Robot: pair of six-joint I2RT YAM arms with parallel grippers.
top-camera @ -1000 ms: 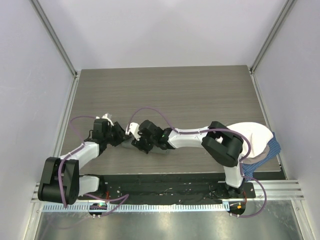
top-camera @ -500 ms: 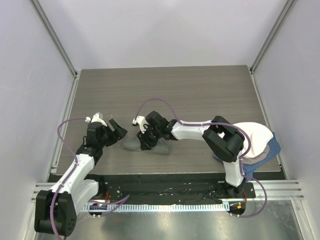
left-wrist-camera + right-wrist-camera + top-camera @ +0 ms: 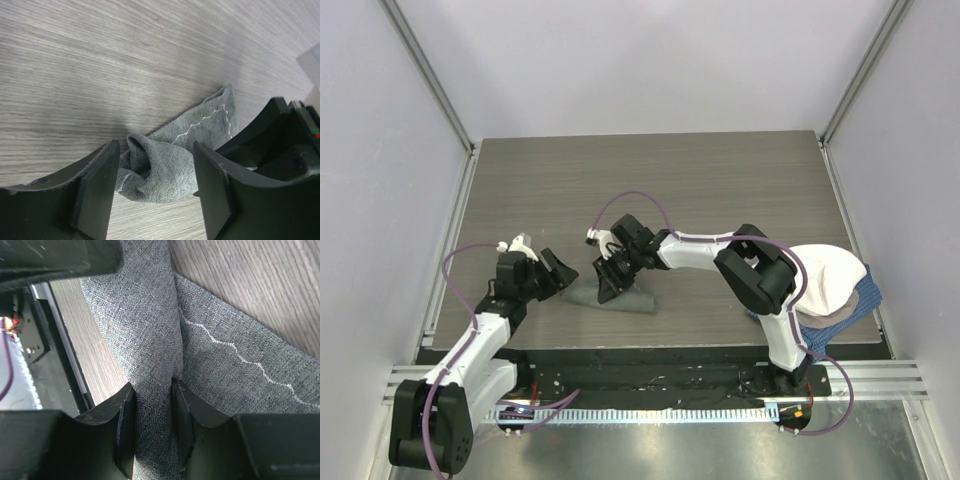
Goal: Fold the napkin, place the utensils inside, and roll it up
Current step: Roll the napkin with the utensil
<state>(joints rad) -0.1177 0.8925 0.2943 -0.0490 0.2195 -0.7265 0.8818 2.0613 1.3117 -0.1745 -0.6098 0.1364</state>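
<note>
While the napkin (image 3: pixel 640 302) lies bunched at 6 o'clock, your right fingers (image 3: pixel 126 427) pinch it | left fingers (image 3: pixel 97 192) wide, empty | only finishing the rolling remains.

Item, my rig: left arm (image 3: pixel 480 328) and right arm (image 3: pixel 695 248), each with white link shells and black joint housings; purple cable (image 3: pixel 630 194) looping loose alongside each; fingers (image 3: pixel 97 192) matte black, broad, inner faces curved
</note>
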